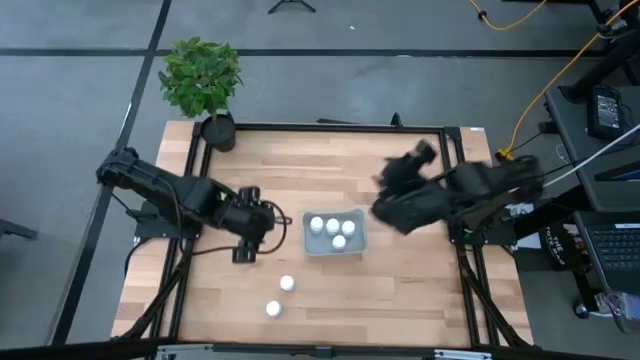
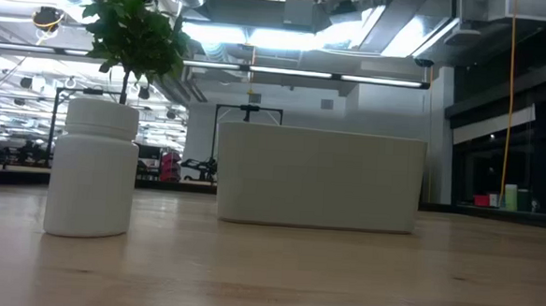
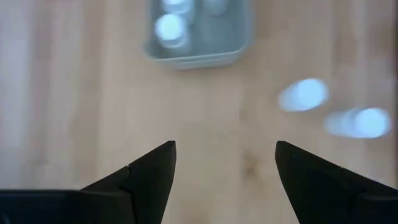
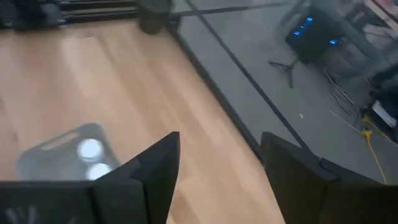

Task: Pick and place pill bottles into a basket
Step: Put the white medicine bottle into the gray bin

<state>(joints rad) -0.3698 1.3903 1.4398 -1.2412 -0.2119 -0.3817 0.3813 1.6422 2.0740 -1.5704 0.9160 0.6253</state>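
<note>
Lab – exposed ceiling ducts [image 2: 290, 9], tripod [image 4: 287, 67], laptop [image 1: 607, 247].

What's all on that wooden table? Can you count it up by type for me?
Pill bottles in the basket: 4
Pill bottles loose on the table: 2
Basket: 1
Potted plant: 1
Total: 8

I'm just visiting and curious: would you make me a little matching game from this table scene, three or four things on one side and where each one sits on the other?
Things:
1. basket
2. plant pot
3. two loose pill bottles
4. left gripper

Places:
A. far left corner of the table
B. bare wood, nearer the front edge than the basket
C. mid-table, holding four bottles
D. just left of the basket, open

Pairs: 1-C, 2-A, 3-B, 4-D
</note>
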